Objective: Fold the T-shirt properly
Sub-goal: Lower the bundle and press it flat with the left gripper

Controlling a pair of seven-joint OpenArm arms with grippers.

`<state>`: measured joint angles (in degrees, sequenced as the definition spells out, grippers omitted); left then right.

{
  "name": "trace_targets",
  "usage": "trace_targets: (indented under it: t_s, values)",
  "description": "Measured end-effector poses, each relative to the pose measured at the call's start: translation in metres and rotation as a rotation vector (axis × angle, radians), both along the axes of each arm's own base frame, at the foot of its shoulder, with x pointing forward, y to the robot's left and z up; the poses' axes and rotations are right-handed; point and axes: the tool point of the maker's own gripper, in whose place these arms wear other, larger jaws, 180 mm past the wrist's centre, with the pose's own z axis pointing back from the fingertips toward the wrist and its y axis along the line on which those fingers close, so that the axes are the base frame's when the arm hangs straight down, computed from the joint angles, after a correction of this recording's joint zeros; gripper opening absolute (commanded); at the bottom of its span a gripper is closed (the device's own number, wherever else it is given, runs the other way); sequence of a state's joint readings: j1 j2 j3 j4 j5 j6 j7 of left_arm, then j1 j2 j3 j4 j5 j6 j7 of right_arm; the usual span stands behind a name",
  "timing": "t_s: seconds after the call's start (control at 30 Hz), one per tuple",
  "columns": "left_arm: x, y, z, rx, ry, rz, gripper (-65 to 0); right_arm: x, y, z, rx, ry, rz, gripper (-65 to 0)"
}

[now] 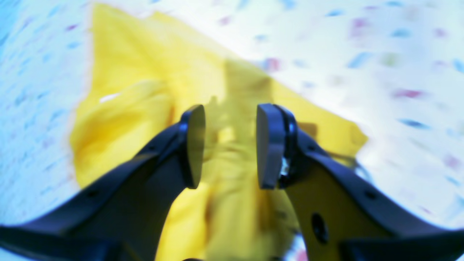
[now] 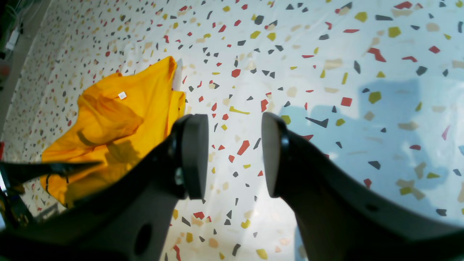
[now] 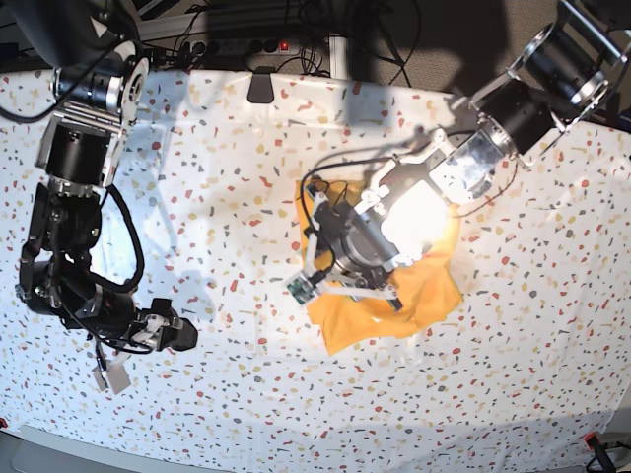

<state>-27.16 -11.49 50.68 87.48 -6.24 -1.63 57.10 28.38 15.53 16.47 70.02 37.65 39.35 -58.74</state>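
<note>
Overhead view: the T-shirt (image 3: 394,310), orange-yellow and crumpled, lies in a loose heap near the middle of the table (image 3: 246,394), which is covered by a white terrazzo-patterned cloth. No fold lines are visible yet; you can judge the task to be at its early, spreading stage.

Left arm: your left pincer (image 1: 230,145) hangs directly over the garment. Its two pads stand apart at a middling width, and a rumpled ridge of yellow fabric shows in the gap between them. The view is blurred, so you cannot tell whether the pads already press on the cloth or not, though they are not pinching it. The placement suggests a pinch on a raised fold, the easiest part of a soft heap to catch.

Right arm: your right pincer (image 2: 233,156) is held well apart from the shirt, above bare patterned cloth, pads parted at a middling width with nothing between them. In its wrist view the T-shirt (image 2: 119,123) lies off to one side, with a small white label (image 2: 122,95) visible near the neck opening. This arm appears parked clear so that the left arm can work unobstructed.

Handling note: the cotton is limp and will drape and drag; lifting from a single point is likely to leave the heap twisted, so expect to need both pincers on opposite edges to flatten it.
</note>
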Motion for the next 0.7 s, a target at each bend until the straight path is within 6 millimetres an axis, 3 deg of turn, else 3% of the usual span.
trace_targets:
  t_s: [0.17,0.37,0.57,0.63,0.7]
  values:
    - [0.034,0.03,0.025,0.063,-0.218,0.178,-42.0,0.0,0.0,0.0,-0.002,0.003,0.001,-40.6]
    - [0.028,0.029,0.019,0.057,-0.196,0.181,-42.0,0.0,0.002,-0.001,0.002,0.003,0.003,-40.6]
    - [0.008,0.026,-0.006,0.055,-0.185,0.149,-42.0,0.0,0.001,-0.001,0.001,0.004,0.003,-40.6]
    - [0.009,0.039,-0.014,0.103,-0.189,0.201,-42.0,-0.001,0.001,-0.001,0.0,0.004,0.003,-40.6]
    - [0.02,0.06,-0.003,0.144,-0.275,0.308,-42.0,-0.001,0.001,-0.001,0.0,0.004,0.002,-40.6]
